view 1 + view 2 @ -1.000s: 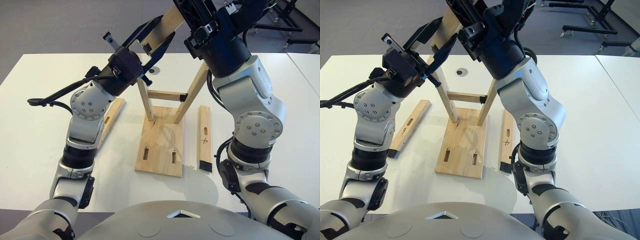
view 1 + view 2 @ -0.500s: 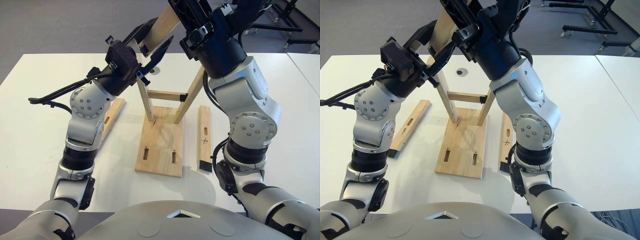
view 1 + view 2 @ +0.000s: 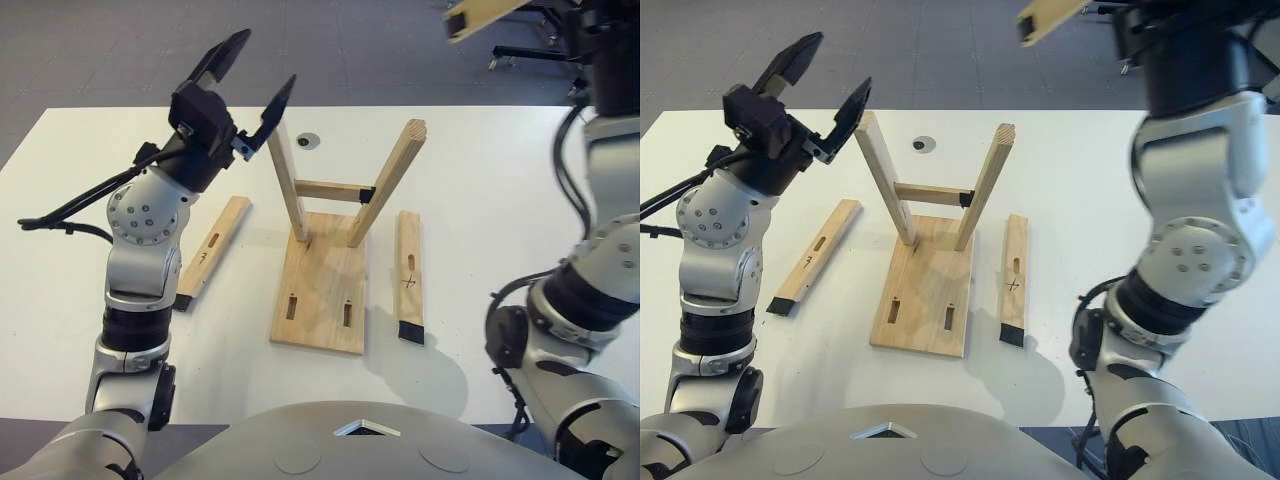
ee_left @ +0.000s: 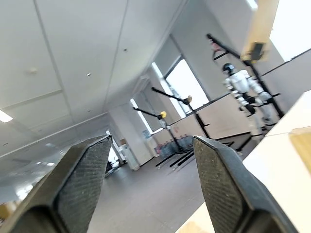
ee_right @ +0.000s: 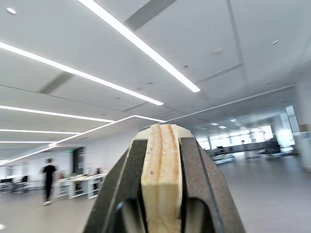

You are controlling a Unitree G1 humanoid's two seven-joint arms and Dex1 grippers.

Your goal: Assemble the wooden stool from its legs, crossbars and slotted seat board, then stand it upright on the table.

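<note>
Two claws, two states: the left claw (image 3: pixel 262 60) gapes wide and holds nothing, up in the air just left of the legs (image 3: pixel 288 180). These stand in the board (image 3: pixel 320 290) with a crossbar (image 3: pixel 330 190) between them. The right claw (image 5: pixel 164 145) is clamped on a wooden piece (image 3: pixel 483 14), high at the far right. A second ago both crowded over the leg tops — since then the right arm has swung up and right with its piece, and the left claw has drawn back leftward. On the table (image 3: pixel 60 250) a left slat (image 3: pixel 212 250) and a right slat (image 3: pixel 409 272) lie flat — one on either side of the board.
</note>
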